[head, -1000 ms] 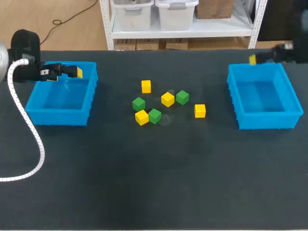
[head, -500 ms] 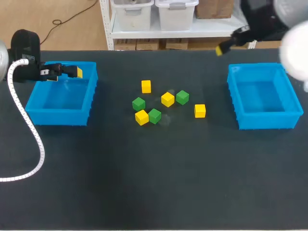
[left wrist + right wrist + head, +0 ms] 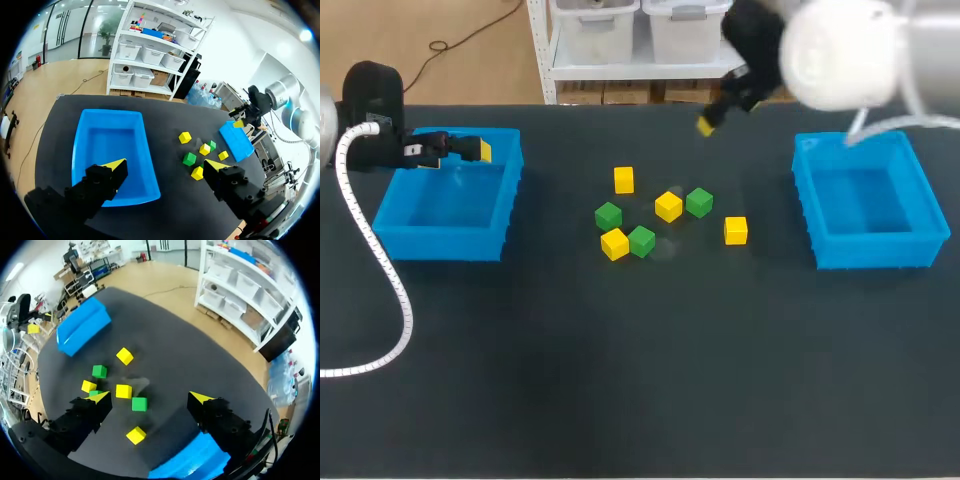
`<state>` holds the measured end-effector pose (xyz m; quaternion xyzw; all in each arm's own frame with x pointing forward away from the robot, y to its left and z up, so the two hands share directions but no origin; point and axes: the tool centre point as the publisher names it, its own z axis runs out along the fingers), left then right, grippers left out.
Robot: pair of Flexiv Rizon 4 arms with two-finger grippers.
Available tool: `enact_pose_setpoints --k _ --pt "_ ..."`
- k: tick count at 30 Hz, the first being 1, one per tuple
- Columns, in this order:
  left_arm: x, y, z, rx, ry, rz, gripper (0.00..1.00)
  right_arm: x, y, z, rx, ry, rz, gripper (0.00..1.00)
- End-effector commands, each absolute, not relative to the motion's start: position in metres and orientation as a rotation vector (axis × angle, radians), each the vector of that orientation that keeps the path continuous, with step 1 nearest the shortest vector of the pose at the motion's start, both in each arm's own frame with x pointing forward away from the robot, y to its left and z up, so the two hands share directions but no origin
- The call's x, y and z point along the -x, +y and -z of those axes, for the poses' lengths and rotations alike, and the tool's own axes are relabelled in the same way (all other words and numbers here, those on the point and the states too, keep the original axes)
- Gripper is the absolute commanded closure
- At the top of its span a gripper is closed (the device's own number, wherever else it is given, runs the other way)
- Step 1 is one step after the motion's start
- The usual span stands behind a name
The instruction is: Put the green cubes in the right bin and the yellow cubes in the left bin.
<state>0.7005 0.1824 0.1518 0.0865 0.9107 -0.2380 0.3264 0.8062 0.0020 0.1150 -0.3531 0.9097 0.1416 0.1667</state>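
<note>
Your left tool hangs above the far rim of the left bin, its yellow-tipped fingers spread wide with nothing between them. In its wrist view the bin lies ahead of and under those fingers.

Your right arm comes in from the far right corner and reaches toward the middle of the desk. Its tool hovers over the desk's far side, just beyond the cubes. It is spread too and grips nothing. The right bin sits well apart from it, at the desk's right side.

All seven cubes lie on the desk between the two bins:
- The far yellow cube stands alone, nearest the shelf side.
- The middle yellow cube sits just beside the right green cube.
- The left green cube is just behind the near yellow cube.
- The near yellow cube is up against the near green cube — I cannot tell if they quite touch.
- The lone yellow cube lies off to the right, closest to the right bin.
</note>
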Motion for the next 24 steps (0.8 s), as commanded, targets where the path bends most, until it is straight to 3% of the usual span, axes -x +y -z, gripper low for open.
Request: enact_pose_setpoints --k 1,24 --pt "-0.7 0.184 -0.15 -0.231 2.377 0.634 0.0 -0.817 0.023 -0.089 1.059 2.68 -0.341 0.0" --pt "-0.7 0.184 -0.15 -0.231 2.377 0.634 0.0 -0.777 0.009 -0.036 1.095 2.771 -0.051 0.0"
